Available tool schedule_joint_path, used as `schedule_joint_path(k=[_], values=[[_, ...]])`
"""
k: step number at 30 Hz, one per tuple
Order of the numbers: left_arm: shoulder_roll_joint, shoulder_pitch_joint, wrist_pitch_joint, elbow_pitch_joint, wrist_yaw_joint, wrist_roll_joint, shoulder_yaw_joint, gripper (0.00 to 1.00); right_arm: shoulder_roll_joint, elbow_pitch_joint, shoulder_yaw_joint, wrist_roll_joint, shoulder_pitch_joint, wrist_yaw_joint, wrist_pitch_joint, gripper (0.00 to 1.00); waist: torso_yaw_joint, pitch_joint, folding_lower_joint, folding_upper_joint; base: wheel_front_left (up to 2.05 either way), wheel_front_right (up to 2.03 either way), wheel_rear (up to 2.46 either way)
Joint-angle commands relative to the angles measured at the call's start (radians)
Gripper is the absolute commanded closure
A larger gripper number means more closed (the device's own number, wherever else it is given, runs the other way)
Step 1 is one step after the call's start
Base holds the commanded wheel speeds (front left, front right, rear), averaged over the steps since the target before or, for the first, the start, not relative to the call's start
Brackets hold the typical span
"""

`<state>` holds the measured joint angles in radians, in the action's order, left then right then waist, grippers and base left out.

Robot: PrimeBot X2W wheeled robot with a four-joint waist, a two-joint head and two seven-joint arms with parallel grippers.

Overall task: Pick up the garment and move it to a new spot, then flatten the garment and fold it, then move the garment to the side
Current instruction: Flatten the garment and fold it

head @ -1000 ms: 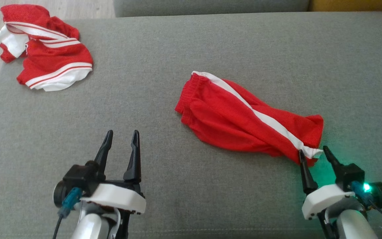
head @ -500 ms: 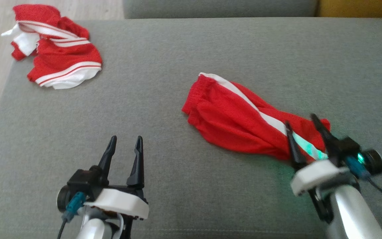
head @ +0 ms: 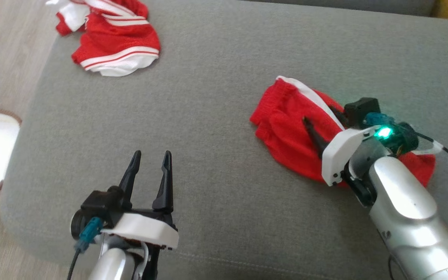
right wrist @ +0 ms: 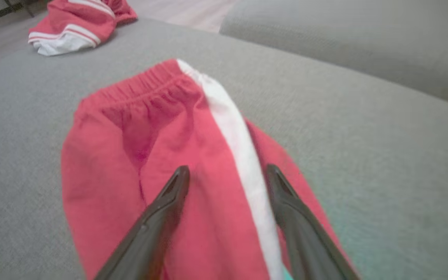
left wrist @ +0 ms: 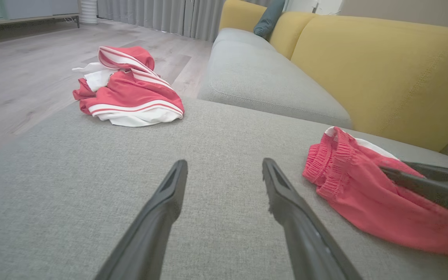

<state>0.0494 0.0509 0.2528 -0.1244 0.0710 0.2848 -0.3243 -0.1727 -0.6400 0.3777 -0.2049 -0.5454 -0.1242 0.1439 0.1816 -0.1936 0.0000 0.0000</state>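
On the grey sofa cushion (head: 216, 77), right of centre, lay the red shorts (head: 286, 136); the right claw (head: 319, 116) hung released, astride their white stripe (right wrist: 231, 128), seemingly to grasp there. The left claw (head: 151, 154) hovered open, clear.

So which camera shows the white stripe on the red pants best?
Right wrist view: the white stripe runs uncovered from the waistband toward the fingers. In the head view the right gripper hides part; the left wrist view catches a sliver.

Soft red cloth garment (head: 282, 130), coarse matt grey woven cushion (head: 216, 116), glossy silver metal forearm (head: 403, 194), smooth pale wood floor (left wrist: 21, 77).
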Motion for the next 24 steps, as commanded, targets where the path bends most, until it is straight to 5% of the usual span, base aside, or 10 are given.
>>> schedule_joint_path(k=[1,3,5,14,24], values=[[0.001,0.038,0.009,0.035,0.005,0.006,0.026,0.00,-0.006,0.008,0.037,-0.037,-0.041,-0.007,0.011,0.37,0.017,-0.013,0.0000,0.0000,0.00,0.00,0.00],[0.001,0.039,0.009,0.036,0.007,0.007,0.027,0.00,-0.017,-0.012,0.069,-0.079,-0.063,-0.007,0.017,0.76,0.020,-0.017,0.0000,0.0000,0.00,0.00,0.00],[0.001,0.040,0.009,0.037,0.008,0.008,0.028,0.00,-0.029,-0.019,0.092,-0.104,-0.083,-0.007,-0.007,1.00,0.021,-0.020,0.0000,0.0000,0.00,0.00,0.00],[0.001,0.041,0.009,0.038,0.009,0.001,0.038,0.00,-0.024,0.086,0.269,-0.127,-0.094,-0.007,-0.169,1.00,-0.020,-0.023,0.0000,0.0000,0.00,0.00,0.00],[0.001,0.048,0.009,0.035,0.004,-0.008,0.044,0.00,-0.018,0.125,0.410,-0.111,-0.015,-0.007,-0.206,1.00,-0.050,-0.031,0.0000,0.0000,0.00,0.00,0.00]])
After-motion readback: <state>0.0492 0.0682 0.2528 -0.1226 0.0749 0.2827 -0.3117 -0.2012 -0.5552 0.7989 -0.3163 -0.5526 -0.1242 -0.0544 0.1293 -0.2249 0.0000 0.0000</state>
